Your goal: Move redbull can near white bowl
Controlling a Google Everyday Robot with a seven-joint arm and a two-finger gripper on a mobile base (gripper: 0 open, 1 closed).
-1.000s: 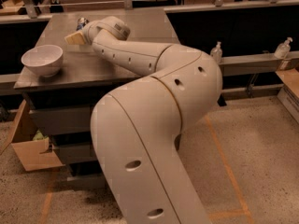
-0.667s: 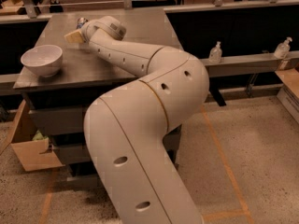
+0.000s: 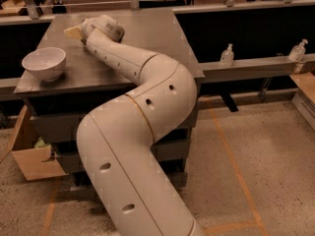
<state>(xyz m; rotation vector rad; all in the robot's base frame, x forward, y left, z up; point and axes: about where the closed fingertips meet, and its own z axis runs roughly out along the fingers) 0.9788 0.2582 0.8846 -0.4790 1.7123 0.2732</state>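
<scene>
My arm (image 3: 147, 82) stretches across the grey table (image 3: 162, 33), with the gripper (image 3: 74, 32) at the far left edge, beyond the white bowl (image 3: 44, 63) on the near left corner. Spread or clamped, I cannot tell; the redbull can is perhaps hidden behind my wrist.

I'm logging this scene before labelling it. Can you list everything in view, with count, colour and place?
white bowl: one, white, upright at the front left of the table top.
redbull can: none visible.
table: one, grey top, centre left, with dark shelves below.
bottles: two, clear, on the ledge right of the table; the second stands farther right.
cardboard box: one, brown, on the floor at lower left, beside the table.
tape lines: several, orange, on the speckled floor.
arm: one, off-white, bending up from the bottom edge and over the table.
tool: one, tan, at the arm's end, over the table's far left part, behind the bowl.
</scene>
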